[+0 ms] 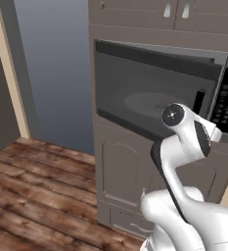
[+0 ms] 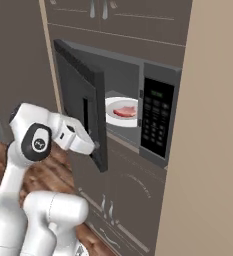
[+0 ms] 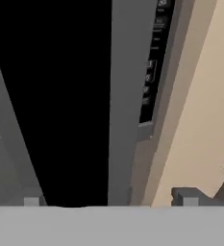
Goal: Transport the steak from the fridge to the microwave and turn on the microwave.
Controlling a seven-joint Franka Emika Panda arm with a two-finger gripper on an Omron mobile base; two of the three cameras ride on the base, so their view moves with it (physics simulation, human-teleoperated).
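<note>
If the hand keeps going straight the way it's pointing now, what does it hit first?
Most likely the open microwave door. The hand, fingers spread, sits right at the door's free edge in the right base view, and the hand view looks along that edge. Exact contact depth is unclear.

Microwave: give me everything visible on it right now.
The microwave is a wide dark grey built-in unit set into brown cabinetry under upper cupboards. Its windowed door stands partly open, hinged at the left. A black keypad panel with a small green display sits at the right. Inside, the round white turntable plate carries the red-pink steak. The open claw is at the door's free edge.
</note>
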